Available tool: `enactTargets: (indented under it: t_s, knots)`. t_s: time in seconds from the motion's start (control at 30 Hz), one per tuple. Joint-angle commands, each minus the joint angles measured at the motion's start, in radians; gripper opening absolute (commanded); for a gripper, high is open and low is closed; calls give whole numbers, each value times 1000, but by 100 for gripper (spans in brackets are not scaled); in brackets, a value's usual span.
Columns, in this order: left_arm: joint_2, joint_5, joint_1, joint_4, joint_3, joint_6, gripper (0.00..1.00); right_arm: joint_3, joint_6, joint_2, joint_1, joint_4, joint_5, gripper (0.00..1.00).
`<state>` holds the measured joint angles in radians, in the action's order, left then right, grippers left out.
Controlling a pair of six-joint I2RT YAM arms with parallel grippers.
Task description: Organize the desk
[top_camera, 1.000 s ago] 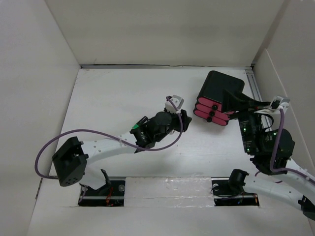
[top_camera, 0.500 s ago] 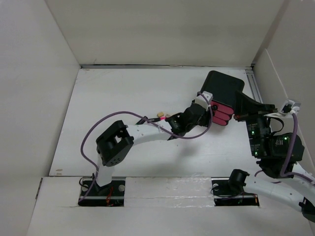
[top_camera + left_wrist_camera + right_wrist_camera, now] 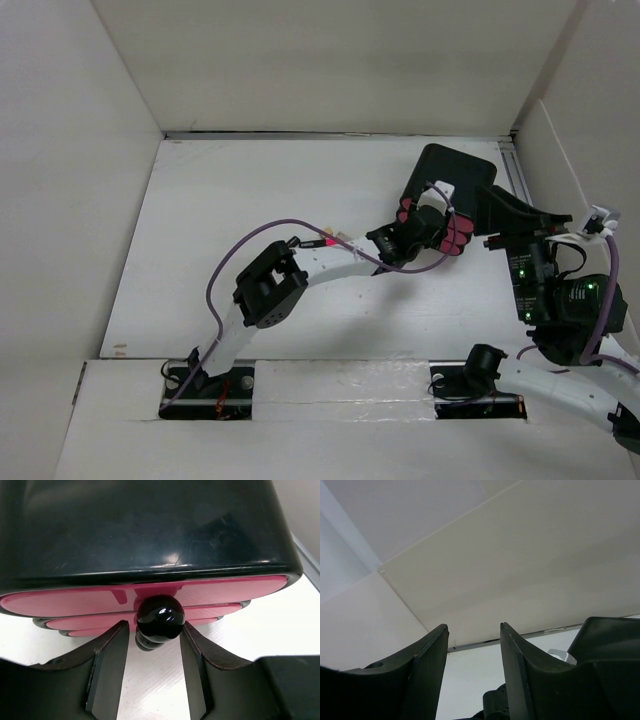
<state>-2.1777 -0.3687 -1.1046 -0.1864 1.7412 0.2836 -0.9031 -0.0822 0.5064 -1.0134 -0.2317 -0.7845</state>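
The desk (image 3: 250, 230) is the white tabletop. A black box (image 3: 455, 170) with pink drawers (image 3: 462, 235) stands at its back right. My left gripper (image 3: 428, 224) is at the box's drawer front. In the left wrist view the box (image 3: 150, 525) fills the top. The left gripper (image 3: 156, 632) is open, with the black round knob (image 3: 160, 617) of the top pink drawer (image 3: 75, 600) between its fingertips. My right gripper (image 3: 495, 208) hovers just right of the box. In its own view the right gripper (image 3: 474, 630) is open, empty and aimed at the back wall.
White walls enclose the desk on the left, back and right. A metal rail (image 3: 518, 175) runs along the right edge beside the box. The left arm's purple cable (image 3: 290, 225) loops over the middle of the desk. The arm bases (image 3: 205, 385) sit at the near edge.
My left arm has stretched out to the right, bringing its gripper from mid-desk to the box's drawer front. My right arm has drawn back a little to the right.
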Motion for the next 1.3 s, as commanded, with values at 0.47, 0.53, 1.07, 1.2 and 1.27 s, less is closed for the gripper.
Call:
enactTargets:
  t_s: [0.47, 0.53, 1.07, 1.2, 1.27]
  knots:
    - [-14, -58, -5, 12, 129, -63, 40, -40, 18, 50, 4, -9, 39, 52]
    - [-27, -61, -5, 11, 141, -73, 40, -43, 16, 50, 4, -3, 41, 52]
    - [74, -59, -15, -62, -17, -61, 0, -39, 28, 83, 4, -23, 30, 51]
    - [140, -39, -15, -93, -91, -57, 0, -34, 28, 83, 4, -32, 24, 51]
    - [157, -36, -15, -96, -129, -52, 0, -34, 32, 92, 4, -34, 24, 51]
